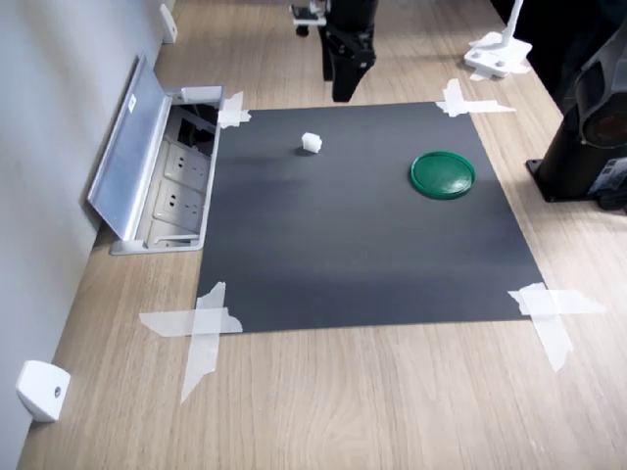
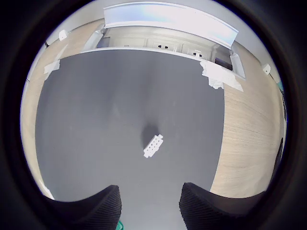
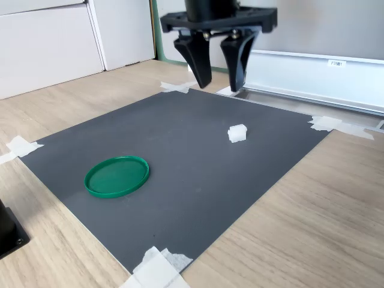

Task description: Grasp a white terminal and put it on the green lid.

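The terminal (image 1: pixel 312 142) sits alone on the dark mat (image 1: pixel 362 264), bare mat on every side of it. The lid (image 1: pixel 443 174) lies well apart, toward 4 o'clock from it in the first exterior view, with open mat between. The gripper (image 3: pixel 219 81) hangs above the mat's far edge, jaws spread, clear of both. An open socket box (image 1: pixel 162 171) flanks the mat at 9 o'clock on the counter (image 1: pixel 392 411)

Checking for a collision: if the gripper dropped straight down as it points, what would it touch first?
Probably the bare black mat. The open gripper hangs short of the white terminal, though depth is unclear.
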